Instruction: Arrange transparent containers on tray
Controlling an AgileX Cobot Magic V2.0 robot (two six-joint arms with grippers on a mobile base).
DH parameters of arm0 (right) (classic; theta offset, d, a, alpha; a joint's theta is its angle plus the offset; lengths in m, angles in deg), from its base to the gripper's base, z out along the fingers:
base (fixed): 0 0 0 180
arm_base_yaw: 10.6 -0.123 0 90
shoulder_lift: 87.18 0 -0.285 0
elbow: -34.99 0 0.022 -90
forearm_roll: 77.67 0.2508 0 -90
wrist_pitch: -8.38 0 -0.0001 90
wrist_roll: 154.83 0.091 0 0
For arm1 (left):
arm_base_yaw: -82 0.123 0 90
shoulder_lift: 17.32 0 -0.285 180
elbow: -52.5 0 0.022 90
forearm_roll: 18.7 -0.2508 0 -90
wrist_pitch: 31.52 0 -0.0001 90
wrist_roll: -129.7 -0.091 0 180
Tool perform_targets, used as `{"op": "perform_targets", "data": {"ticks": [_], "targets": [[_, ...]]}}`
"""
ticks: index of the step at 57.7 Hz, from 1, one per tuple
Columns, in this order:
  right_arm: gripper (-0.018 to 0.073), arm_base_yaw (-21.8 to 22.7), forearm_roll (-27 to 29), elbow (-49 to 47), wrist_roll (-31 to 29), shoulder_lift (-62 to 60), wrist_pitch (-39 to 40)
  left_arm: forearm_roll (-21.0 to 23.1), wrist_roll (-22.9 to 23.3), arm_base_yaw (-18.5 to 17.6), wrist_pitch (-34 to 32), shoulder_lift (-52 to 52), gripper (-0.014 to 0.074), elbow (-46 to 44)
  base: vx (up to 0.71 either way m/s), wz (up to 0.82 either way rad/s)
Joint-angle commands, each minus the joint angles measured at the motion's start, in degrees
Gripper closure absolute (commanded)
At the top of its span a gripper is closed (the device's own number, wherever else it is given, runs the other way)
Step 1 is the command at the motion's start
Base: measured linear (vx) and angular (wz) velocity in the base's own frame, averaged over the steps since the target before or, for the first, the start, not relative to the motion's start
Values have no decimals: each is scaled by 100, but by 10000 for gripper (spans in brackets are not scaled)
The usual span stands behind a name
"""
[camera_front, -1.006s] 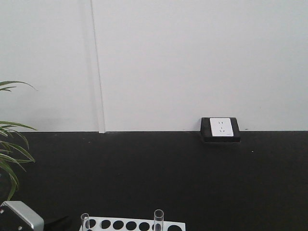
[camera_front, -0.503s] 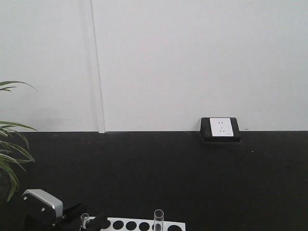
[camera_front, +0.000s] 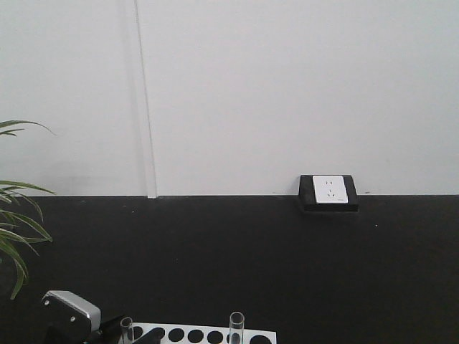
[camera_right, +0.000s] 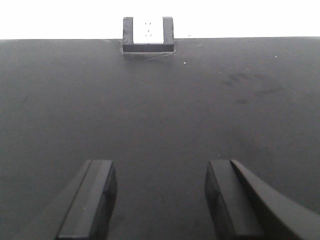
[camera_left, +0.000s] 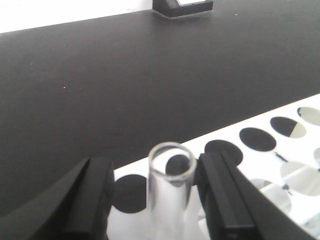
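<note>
Rising at the back, wall (camera_front: 287, 86): plain white, filling the upper half of the front view, with a thin vertical seam left of centre.
Worktop (camera_front: 287, 265): matt black and wide, running from the foot of the wall towards the camera.
Plant (camera_front: 14, 236): long green leaves reaching in from the left edge of the front view.
Rack (camera_left: 280, 165): white, with rows of round holes, lying on the worktop at the bottom edge of the front view.
Left gripper (camera_left: 157, 200): black jaws parted, one on each side of the first test tube. A clear gap shows on the tube's left; its right side sits very close to the other jaw, and contact there cannot be told.
Right gripper (camera_right: 160, 200): jaws spread wide with nothing between them, over bare black worktop and facing the socket.
Socket (camera_front: 329, 190): white faceplate in a black block, where the worktop meets the wall, right of centre.
First test tube (camera_left: 171, 190): clear glass, upright in a hole at the rack's left end, open rim upward.
Second test tube (camera_front: 236, 326): clear, upright in the rack, well to the right of the first.
</note>
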Motion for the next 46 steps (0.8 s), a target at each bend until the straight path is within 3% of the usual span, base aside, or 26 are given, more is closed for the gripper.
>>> {"op": "perform_targets", "data": {"ticks": [1,28,46], "targets": [[86,21,-8,-187,-15,28,414,101,63,-39,-404,176,160,-157,0,0],[90,21,44,-187,-15,28,665,95,51,-39,-503,462,507,-157,0,0],[90,21,143,-187,-15,28,815,95,37,-39,-59,1890,534,-157,0,0]]}}
